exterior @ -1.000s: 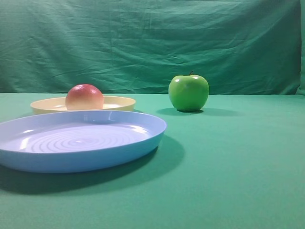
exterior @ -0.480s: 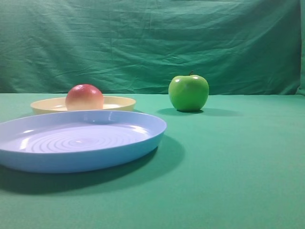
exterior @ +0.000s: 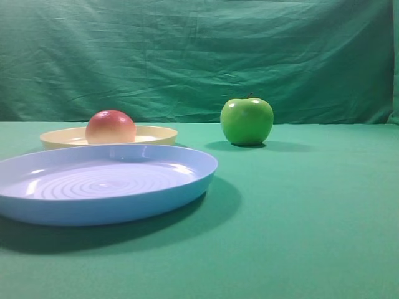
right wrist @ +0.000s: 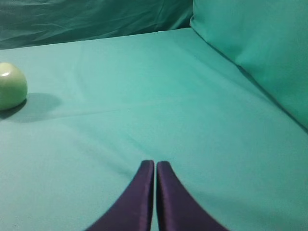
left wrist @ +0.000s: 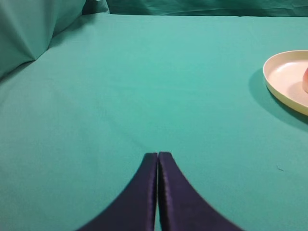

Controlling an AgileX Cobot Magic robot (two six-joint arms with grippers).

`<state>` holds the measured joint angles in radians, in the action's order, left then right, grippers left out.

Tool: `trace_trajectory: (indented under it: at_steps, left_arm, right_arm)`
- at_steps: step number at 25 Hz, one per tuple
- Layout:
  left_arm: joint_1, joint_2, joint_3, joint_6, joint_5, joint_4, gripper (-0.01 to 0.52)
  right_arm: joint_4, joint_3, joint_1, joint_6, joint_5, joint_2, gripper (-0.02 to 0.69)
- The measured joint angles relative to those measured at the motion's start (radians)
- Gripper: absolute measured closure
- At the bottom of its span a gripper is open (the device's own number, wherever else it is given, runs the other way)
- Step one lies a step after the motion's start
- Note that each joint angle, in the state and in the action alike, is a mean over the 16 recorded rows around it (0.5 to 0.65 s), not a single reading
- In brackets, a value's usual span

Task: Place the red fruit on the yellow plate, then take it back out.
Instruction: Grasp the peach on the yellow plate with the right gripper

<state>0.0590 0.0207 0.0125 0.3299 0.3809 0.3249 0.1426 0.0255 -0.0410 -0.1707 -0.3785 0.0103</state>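
Observation:
The red fruit (exterior: pixel 110 126), red on top and pale at its base, rests on the yellow plate (exterior: pixel 156 134) at the back left of the exterior high view. A slice of that plate (left wrist: pixel 284 79) and the fruit's edge (left wrist: pixel 305 79) show at the right border of the left wrist view. My left gripper (left wrist: pixel 158 155) is shut over bare green cloth, well left of the plate, holding nothing. My right gripper (right wrist: pixel 155 163) is also shut over bare cloth with nothing in it. Neither gripper appears in the exterior high view.
A large light-blue plate (exterior: pixel 187 187) with concentric rings sits in front of the yellow one. A glossy green apple (exterior: pixel 247 121) stands to the right, also seen as the apple (right wrist: pixel 10 86) at the left edge of the right wrist view. Green cloth rises behind and at both sides.

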Motion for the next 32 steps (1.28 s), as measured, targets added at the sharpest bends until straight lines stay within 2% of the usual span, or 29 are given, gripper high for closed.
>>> trace_trajectory:
  at_steps: [8,15,26,32]
  left_arm:
    - [0.000,0.000,0.000,0.000,0.000,0.000,0.514]
    - [0.000,0.000,0.000,0.000,0.000,0.000,0.514]
    - [0.000,0.000,0.000,0.000,0.000,0.000,0.514]
    - [0.000,0.000,0.000,0.000,0.000,0.000,0.514]
  right_arm:
    - [0.000,-0.019,0.000,0.000,0.029,-0.012,0.665]
    - [0.000,-0.171,-0.034,0.010,0.019,-0.107,0.665]
    - [-0.005,-0.652,-0.226,0.071,-0.263,-0.468,0.665]
    - [-0.026,-0.829,-0.339,0.110,-0.390,-0.679,0.665]
